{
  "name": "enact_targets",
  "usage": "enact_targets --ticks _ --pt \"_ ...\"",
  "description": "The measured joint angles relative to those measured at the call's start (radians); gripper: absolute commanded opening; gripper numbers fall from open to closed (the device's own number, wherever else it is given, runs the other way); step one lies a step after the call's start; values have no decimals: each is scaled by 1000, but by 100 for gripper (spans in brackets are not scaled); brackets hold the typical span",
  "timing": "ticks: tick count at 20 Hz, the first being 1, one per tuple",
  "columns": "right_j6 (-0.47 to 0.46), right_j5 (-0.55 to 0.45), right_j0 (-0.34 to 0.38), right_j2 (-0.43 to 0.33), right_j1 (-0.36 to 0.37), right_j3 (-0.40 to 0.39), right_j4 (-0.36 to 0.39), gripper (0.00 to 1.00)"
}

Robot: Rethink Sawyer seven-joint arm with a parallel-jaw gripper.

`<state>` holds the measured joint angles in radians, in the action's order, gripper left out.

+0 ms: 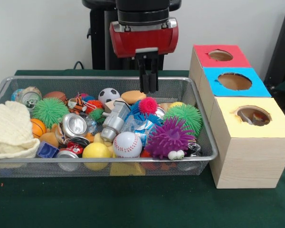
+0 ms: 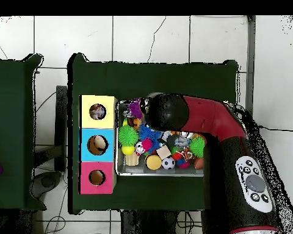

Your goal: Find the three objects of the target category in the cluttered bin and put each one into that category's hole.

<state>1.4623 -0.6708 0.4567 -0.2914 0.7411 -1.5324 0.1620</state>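
Front view, wire-mesh bin [image 1: 203, 124], spiky rubber balls [image 1: 170, 137], tool [image 1: 148, 88] seemingly closed

Front and overhead, shared bin [image 1: 199, 142]

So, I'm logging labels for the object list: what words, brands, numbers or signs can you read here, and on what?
None can be read.
Crushed cans in the wire bin: print too blurred to read.
Red, blue and yellow hole boxes: no lettering visible.
Arm's control pad: buttons only, no legible marks.
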Motion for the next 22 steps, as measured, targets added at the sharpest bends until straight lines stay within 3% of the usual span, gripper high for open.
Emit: enact_targets --ticks 22 --pt "0 32 4 0 -31 -14 124 0"
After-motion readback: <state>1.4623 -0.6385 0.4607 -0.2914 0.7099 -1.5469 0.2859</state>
